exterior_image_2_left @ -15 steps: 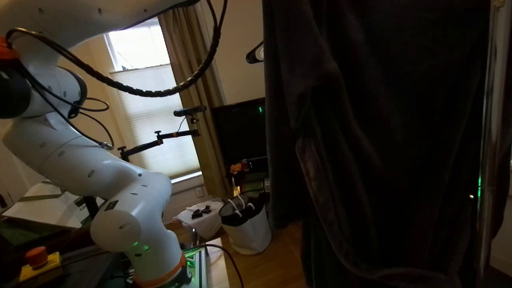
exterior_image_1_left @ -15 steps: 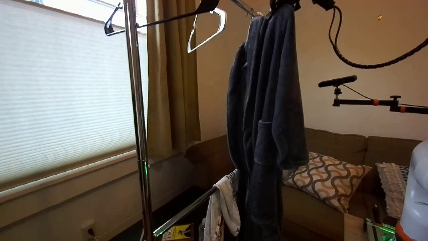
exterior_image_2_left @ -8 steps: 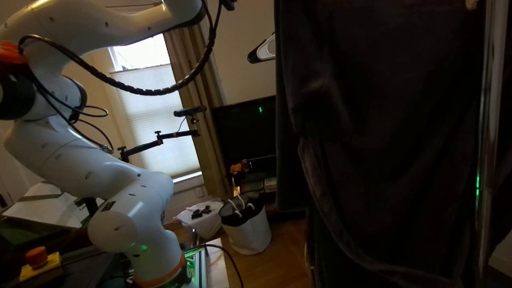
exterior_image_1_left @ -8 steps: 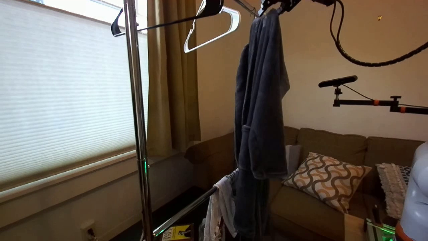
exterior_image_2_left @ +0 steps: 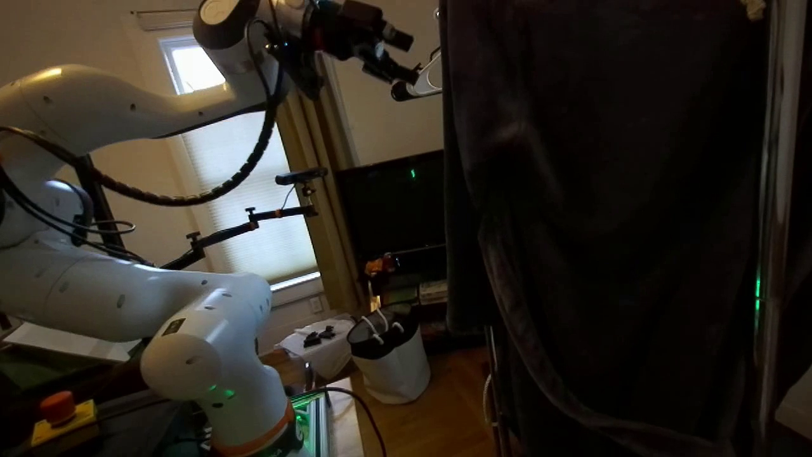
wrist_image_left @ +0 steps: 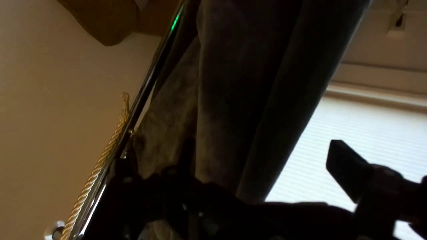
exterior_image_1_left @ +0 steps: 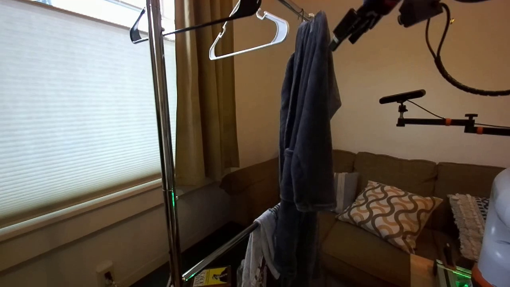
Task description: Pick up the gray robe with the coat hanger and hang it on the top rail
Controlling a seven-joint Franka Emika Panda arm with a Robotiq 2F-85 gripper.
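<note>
White basket (exterior_image_2_left: 391, 371), contents unclear, well apart from gray robe (exterior_image_2_left: 602, 222)

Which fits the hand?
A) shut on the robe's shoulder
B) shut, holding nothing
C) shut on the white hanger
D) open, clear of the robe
D: in an exterior view the hand is spread open with nothing in it, and a gap shows between it and the gray robe.

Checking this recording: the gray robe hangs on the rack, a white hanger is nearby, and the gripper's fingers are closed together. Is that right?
Not quite: the gripper is open, its fingers visibly apart in an exterior view. The gray robe does hang on the rack, with a white hanger nearby.
</note>
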